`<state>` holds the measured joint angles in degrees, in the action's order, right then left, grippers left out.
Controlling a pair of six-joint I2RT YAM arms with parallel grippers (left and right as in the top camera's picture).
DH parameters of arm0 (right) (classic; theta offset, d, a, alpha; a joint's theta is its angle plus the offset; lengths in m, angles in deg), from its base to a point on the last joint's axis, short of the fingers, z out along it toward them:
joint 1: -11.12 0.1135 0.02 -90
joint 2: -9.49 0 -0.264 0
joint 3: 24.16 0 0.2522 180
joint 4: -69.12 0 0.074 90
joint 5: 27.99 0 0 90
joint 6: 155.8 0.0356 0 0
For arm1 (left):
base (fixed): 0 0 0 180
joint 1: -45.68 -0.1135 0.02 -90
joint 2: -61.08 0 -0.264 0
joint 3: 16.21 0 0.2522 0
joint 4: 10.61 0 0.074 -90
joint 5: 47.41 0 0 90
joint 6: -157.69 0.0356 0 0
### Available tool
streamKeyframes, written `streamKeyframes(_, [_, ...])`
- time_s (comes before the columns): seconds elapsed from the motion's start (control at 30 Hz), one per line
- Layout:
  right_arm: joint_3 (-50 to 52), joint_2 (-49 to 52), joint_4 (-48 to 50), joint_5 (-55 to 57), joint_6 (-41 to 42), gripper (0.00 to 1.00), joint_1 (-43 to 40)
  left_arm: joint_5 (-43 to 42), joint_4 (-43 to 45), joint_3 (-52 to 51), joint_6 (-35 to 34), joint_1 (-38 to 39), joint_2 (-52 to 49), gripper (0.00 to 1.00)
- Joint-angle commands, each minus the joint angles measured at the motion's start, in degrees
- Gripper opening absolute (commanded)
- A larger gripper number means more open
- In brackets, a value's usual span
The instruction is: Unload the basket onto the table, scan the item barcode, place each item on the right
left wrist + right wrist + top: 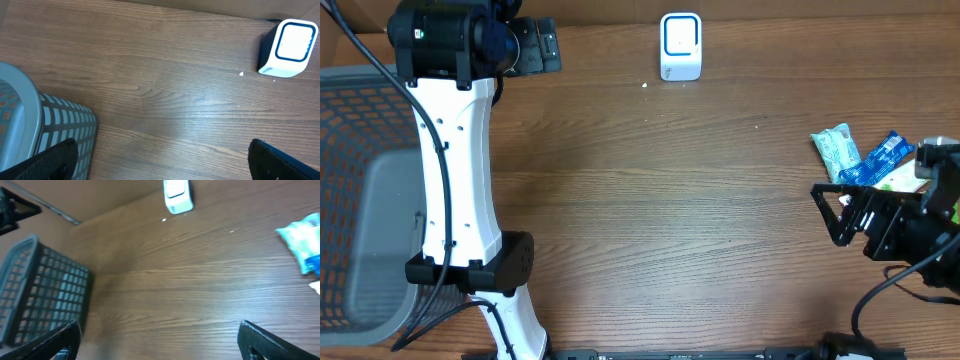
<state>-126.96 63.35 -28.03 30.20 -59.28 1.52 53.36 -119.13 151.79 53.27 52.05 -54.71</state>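
Item packets [838, 148] lie at the right end of the bench [670, 200], just beside the right fingers [272, 341], which stand wide, empty, and face away toward the scanner [680, 45]. The blue packet [882, 158] lies diagonally. The left fingers [50, 162], also wide, are well apart.

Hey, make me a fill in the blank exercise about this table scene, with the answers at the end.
The scanner is coloured ____.
The basket stands on the robot's ____ side.
The packets lie on the robot's ____ side.
The left claw and right claw are both ____ and empty.
Missing words: white, left, right, open.
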Motion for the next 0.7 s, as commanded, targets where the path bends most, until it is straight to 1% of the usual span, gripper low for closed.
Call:
streamKeyframes(0.0, [-0.55, -0.13, 1.55, 5.46, -3.56, 1.0, 0.39, 0.15, 0.09, 0.52, 1.11, 0.02, -0.04, 1.0])
streamKeyframes(0.13, [1.09, -0.02, 6.43, 7.04, -8.63, 1.0, 0.39, 0.15, 0.09, 0.52, 1.11, 0.02, -0.04, 0.99])
streamKeyframes(0.2, [5.75, -2.08, 14.99, 8.76, -10.01, 1.0, 0.7, 0.15, 0.07, 0.52, 1.11, 0.02, -0.04, 1.0])
streamKeyframes(0.23, [10.45, -4.55, 21.97, 10.43, -10.01, 1.0, 1.84, 0.15, 0.07, 0.52, 1.11, 0.02, -0.04, 1.0])
streamKeyframes(0.33, [23.34, -11.17, 38.84, 14.45, -10.01, 1.0, 5.7, 0.15, 0.07, 0.52, 1.11, 0.02, -0.04, 1.0])
streamKeyframes(0.4, [31.32, -15.28, 47.82, 16.63, -10.01, 1.0, 8.04, 0.15, 0.09, 0.52, 1.11, 0.02, -0.04, 1.0])
streamKeyframes(0.47, [44.33, -21.51, 60.81, 20.55, -10.01, 1.0, 11.23, 0.15, 0.07, 0.52, 1.11, 0.02, -0.04, 0.99])
streamKeyframes(0.53, [52.87, -25.18, 68.32, 21.94, -10.01, 1.0, 12.57, 0.15, 0.09, 0.52, 1.11, 0.02, -0.04, 1.0])
streamKeyframes(0.6, [59.58, -27.93, 73.53, 21.92, -10.01, 1.0, 13.0, 0.15, 0.07, 0.52, 1.11, 0.02, -0.04, 1.0])
streamKeyframes(0.63, [67.14, -31.39, 79.08, 21.9, -9.99, 1.0, 13.27, 0.15, 0.07, 0.52, 1.11, 0.02, -0.04, 1.0])
streamKeyframes(0.67, [70.01, -32.96, 80.91, 21.92, -10.01, 1.0, 13.29, 0.15, 0.07, 0.52, 1.11, 0.02, -0.04, 1.0])
